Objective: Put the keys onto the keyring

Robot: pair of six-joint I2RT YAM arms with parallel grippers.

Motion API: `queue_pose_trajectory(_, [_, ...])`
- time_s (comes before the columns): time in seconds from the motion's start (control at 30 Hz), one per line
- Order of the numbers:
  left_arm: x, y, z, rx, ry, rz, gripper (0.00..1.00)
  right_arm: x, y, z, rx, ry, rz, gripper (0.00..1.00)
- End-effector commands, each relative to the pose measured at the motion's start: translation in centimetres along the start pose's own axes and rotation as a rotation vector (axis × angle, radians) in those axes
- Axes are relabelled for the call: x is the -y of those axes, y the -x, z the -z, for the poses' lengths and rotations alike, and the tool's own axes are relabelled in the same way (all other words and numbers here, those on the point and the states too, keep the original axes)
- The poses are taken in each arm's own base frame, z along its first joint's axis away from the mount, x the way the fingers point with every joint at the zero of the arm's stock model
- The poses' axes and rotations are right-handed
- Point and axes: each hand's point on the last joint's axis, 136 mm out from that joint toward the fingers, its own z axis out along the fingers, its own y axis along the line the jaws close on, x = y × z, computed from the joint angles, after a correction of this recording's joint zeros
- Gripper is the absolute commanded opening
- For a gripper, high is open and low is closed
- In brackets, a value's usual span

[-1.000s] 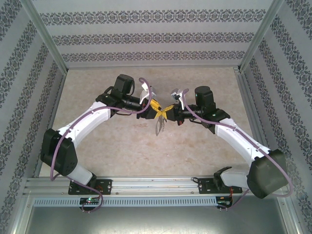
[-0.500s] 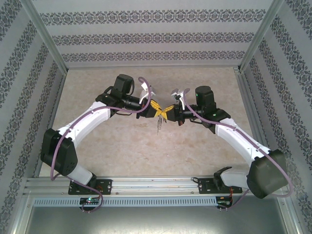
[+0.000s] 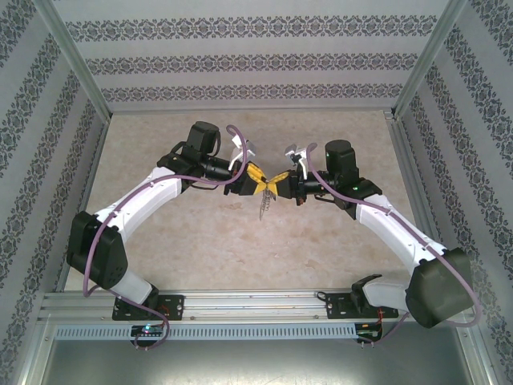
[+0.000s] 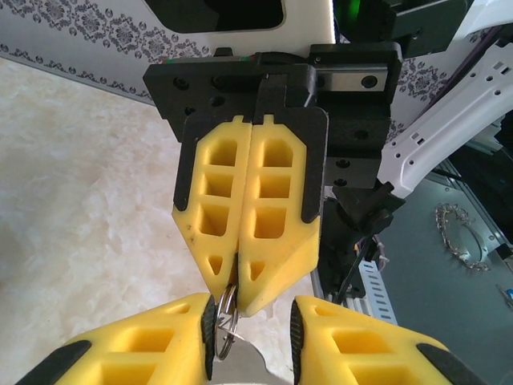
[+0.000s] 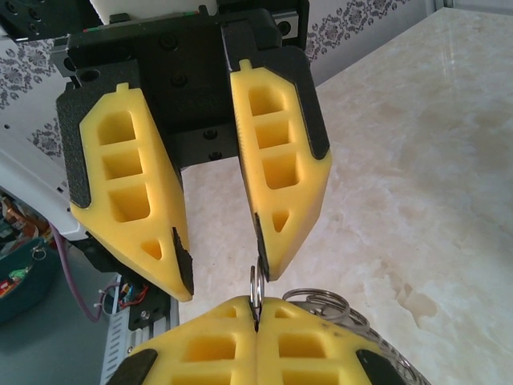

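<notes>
1. Above the middle of the table [image 3: 184,249], the two grippers met tip to tip, well clear of the surface, with the keyring [image 5: 255,282] between them.
2. The right gripper [image 5: 256,317] was fully closed, nipping the thin wire edge of the keyring at the very tips of its yellow pads. More split loops [image 5: 317,301] and a chain trailed just beside it.
3. The left gripper [image 5: 226,281] stood partly open, one finger on each side of the pinched ring. It clamped nothing I could make out, and whether one pad touched the wire was unclear.
4. I could not pick out the key. A flat silvery piece [image 4: 240,370] sat at the bottom edge of the left wrist view, too cropped to name.
5. The ring looked light, stiff and smooth, so it would probably swivel or slip in a tip pinch. A hold across the flat of the loop, away from where the key must thread on, seemed safer. The dangling chain would likely swing.
6. Open table lay all round, and the patterned walls [image 3: 48,160] and near rail [image 3: 256,303] were well apart. The only tight spot was between the fingertips themselves.
</notes>
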Motion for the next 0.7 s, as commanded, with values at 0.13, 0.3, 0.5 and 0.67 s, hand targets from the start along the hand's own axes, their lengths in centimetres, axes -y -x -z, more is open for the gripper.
queue_pose_trajectory(0.13, [0.04,0.2,-0.45,0.021,-0.051,0.005,0.3,-1.03,1.93,0.64,0.054,0.024,0.067,0.0])
queue_pose_trajectory(0.3, [-0.02,0.04,-0.74,0.019,-0.056,0.006,0.19,-0.99,1.92,0.64,0.054,0.02,0.067,0.0])
queue_pose_trajectory(0.5, [0.16,-0.14,-0.9,0.021,-0.06,-0.005,0.0,-0.86,1.94,0.66,0.056,0.014,0.067,0.0])
queue_pose_trajectory(0.67, [-0.11,0.18,-0.86,0.046,-0.032,-0.015,0.0,-0.61,1.92,0.7,0.061,-0.002,0.063,0.0])
